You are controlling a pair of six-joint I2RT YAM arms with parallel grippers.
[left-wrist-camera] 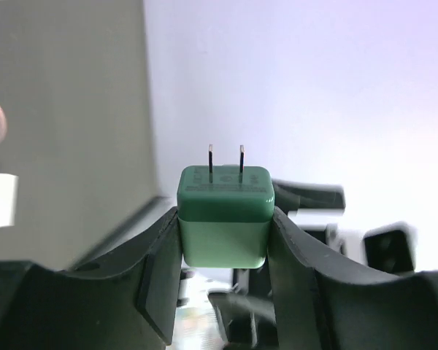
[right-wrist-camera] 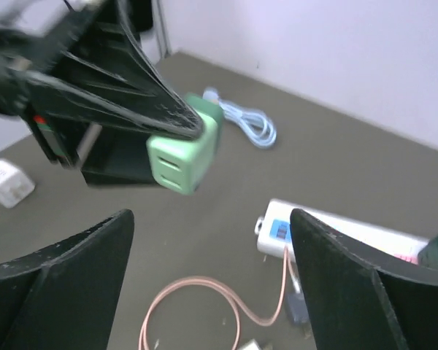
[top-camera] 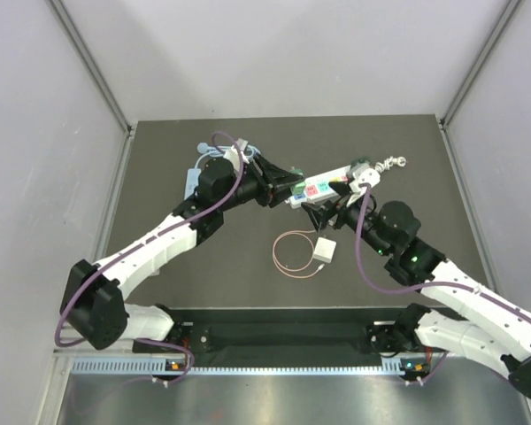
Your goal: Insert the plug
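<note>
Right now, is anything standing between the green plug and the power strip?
Nothing visible. The left gripper holds the green plug clear of the power strip; only open air lies between. The open right gripper hovers close by.

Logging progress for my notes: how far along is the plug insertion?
Done: the left gripper is clamped on the plug, off the table, prongs bare. In hand: the plug hangs near the strip; the right gripper is open and holds nothing. Left: line up the prongs and push them into a socket.

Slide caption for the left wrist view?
Left hand grips green plug by its sides, two prongs exposed.
</note>
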